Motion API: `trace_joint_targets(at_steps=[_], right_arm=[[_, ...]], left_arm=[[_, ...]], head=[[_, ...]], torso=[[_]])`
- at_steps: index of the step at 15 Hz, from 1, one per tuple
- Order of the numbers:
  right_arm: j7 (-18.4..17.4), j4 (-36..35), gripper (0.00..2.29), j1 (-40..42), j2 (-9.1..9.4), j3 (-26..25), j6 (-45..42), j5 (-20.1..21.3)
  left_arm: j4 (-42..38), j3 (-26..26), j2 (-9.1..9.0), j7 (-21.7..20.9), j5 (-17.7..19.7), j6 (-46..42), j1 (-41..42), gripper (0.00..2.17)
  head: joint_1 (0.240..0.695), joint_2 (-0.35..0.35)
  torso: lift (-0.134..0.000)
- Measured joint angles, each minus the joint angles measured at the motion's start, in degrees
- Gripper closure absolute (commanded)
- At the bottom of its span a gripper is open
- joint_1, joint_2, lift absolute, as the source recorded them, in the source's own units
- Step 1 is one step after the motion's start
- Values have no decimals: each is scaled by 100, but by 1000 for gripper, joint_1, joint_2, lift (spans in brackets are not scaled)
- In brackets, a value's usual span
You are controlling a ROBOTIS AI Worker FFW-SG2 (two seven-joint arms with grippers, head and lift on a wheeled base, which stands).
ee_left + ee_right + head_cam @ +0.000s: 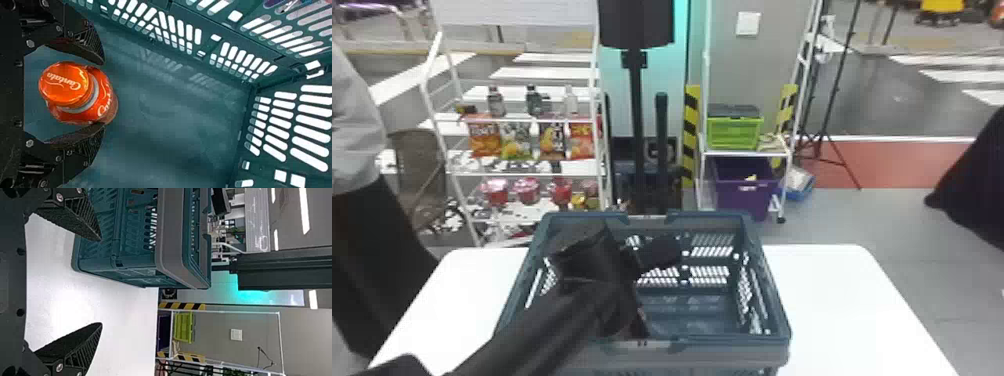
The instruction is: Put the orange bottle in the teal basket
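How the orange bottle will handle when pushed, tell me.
The orange bottle would probably roll if laid over, its body being round. Its glossy cap may prove slippery to grip. The smooth-looking basket floor would likely do little to stop it.

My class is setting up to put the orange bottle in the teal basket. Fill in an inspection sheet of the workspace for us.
Surface: white table.
Job's things: teal basket stands on the table; orange bottle is at the left claw, above the basket's floor. Whether it rests there, I can't tell.
Clutter: nothing seen.
Claws: left claw inside the basket, grip unclear; right claw open, outside the basket.
Cables: what looks like a thin dark cord in the background.
Surroundings: behind the table, white rack with snacks and bottles, green crate, purple bin.
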Motion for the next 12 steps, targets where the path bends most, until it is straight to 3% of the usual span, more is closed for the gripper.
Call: trace_joint_targets(at_steps=[3, 12], right_arm=[[0, -16, 124, 11, -2, -4, 0, -2], [0, -40, 124, 22, -4, -10, 0, -7]], left_arm=[[-260, 182, 0, -60, -96, 100, 95, 306], [-1629, 722, 101, -378, -171, 1032, 516, 309]], head=[[499, 0], [499, 0]], torso=[[0], [0]])
